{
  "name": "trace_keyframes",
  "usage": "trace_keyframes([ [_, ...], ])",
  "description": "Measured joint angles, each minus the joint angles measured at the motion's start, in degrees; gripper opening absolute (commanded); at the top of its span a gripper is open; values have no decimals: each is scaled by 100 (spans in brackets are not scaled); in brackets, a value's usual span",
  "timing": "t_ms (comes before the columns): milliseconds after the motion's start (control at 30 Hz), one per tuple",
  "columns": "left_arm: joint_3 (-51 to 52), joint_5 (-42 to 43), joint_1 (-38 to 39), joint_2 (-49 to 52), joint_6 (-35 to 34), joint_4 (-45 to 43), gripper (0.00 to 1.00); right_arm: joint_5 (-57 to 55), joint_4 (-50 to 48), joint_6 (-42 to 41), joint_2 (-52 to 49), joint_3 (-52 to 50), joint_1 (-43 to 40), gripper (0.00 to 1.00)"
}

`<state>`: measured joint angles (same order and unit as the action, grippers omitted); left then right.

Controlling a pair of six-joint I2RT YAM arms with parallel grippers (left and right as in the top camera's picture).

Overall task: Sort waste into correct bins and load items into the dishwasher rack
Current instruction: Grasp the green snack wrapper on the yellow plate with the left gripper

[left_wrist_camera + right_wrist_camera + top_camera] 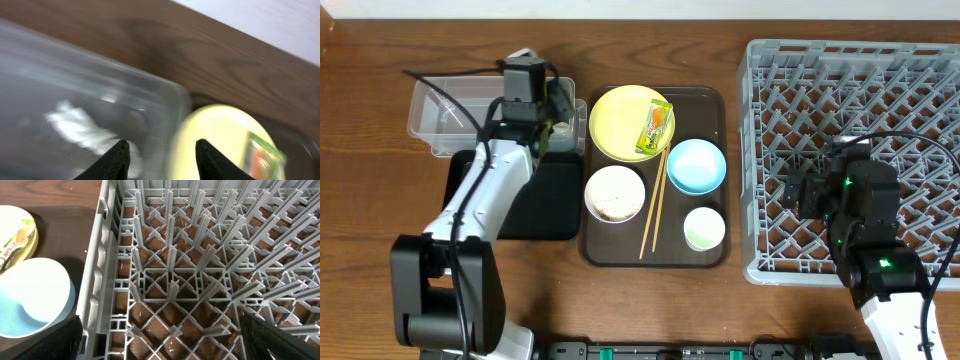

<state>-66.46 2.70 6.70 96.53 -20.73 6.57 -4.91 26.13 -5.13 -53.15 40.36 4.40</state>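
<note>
Left gripper [162,159]: jaws partly spread, pinching nothing. It hovers over the right end of the clear tub [430,112], just beside the yellow plate [615,125]. There is a blurred white patch inside the tub; I cannot tell what it is.

Right gripper [160,342]: jaws spread wide and empty, above the dishwasher rack [860,70] near its left wall.

The brown serving tray [712,108] holds the plate, the blue bowl [696,165], the white bowl [614,193], the small cup [704,228] and 2 chopsticks [653,205], which lie between the bowls. The snack wrapper [656,128] lies on the plate's right side. The black tray [545,200] sits touching the tub, partly under the left arm.
</note>
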Motion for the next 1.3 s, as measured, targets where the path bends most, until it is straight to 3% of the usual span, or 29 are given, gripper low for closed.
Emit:
trace_keyframes([
  [167, 0, 459, 549, -13, 920, 35, 45, 0, 0, 2, 0, 0, 2, 99],
  [367, 0, 643, 1139, 247, 1486, -120, 45, 0, 0, 0, 0, 0, 0, 99],
  [733, 0, 656, 1683, 1379, 1672, -938, 46, 0, 2, 0, 0, 0, 0, 99],
  [1300, 0, 686, 1790, 1910, 1674, -852, 46, 0, 9, 0, 0, 0, 0, 99],
])
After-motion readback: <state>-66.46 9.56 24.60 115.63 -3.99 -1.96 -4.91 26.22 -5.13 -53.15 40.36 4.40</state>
